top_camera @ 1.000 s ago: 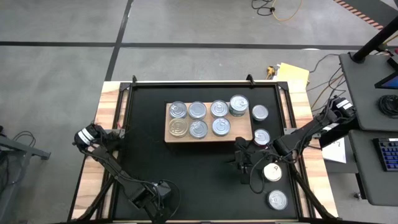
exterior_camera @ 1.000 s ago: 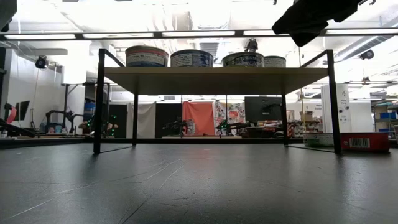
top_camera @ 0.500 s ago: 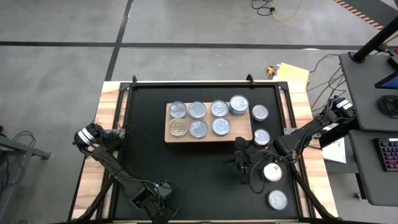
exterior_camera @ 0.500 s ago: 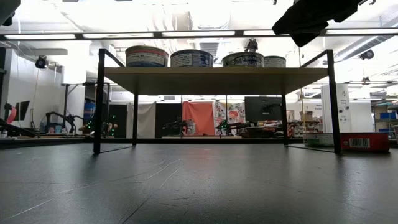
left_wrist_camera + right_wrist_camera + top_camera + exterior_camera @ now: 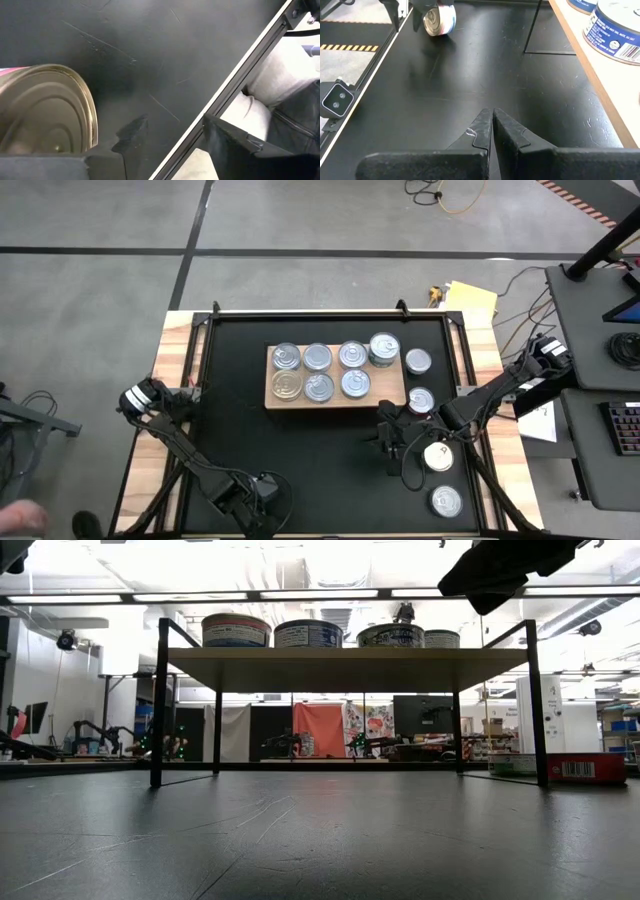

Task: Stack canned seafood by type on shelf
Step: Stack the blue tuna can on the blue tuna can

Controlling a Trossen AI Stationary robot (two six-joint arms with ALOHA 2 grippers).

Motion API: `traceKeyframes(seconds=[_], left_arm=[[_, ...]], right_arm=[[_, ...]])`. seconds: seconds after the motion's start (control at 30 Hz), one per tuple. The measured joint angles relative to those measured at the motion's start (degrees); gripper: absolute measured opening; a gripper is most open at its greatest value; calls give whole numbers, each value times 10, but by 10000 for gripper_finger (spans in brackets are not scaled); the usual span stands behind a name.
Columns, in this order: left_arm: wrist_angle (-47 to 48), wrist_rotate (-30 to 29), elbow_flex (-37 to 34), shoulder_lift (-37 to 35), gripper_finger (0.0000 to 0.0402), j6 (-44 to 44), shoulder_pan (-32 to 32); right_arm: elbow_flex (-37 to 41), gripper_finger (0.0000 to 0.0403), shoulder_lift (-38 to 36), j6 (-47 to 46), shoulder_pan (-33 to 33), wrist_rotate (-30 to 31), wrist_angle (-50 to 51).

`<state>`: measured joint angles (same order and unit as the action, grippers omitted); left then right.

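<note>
Left pincer point(image 5: 262, 488), lower centre-left of the high view, stands open and empty beside a tin on its side point(image 5: 45, 115). Right pincer point(image 5: 492, 122), clenched and empty, sits below the shelf point(image 5: 392, 395), which carries seven tins point(image 5: 318, 358); four others point(image 5: 445, 501) lie on the surface at right.
</note>
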<state>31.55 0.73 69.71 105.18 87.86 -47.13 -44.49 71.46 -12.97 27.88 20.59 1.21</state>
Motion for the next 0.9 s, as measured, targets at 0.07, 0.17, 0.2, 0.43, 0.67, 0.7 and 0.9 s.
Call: traceKeyframes(seconds=[0.07, 0.17, 0.2, 0.43, 0.67, 0.7, 0.9], left_arm=[[0, 0, 0, 0, 185, -1, 1], [-1, 0, 0, -1, 203, -2, 1], [-1, 0, 0, -1, 208, -2, 1], [-6, 0, 1, -1, 237, -1, 2], [-1, 25, 10, 2, 242, 2, 6], [1, 27, 14, 5, 243, 1, 6], [29, 31, 45, 17, 243, -13, 8]], right_arm=[[0, 9, 0, 0, 0, 0, 0], [0, 9, 0, 0, 0, 0, 0], [0, 9, 0, 0, 0, 0, 0], [0, 9, 0, 1, 0, 0, 0], [0, 9, 0, 1, 0, 0, 0], [0, 9, 0, 1, 0, 0, 1], [0, 9, 0, 1, 0, 0, 2]])
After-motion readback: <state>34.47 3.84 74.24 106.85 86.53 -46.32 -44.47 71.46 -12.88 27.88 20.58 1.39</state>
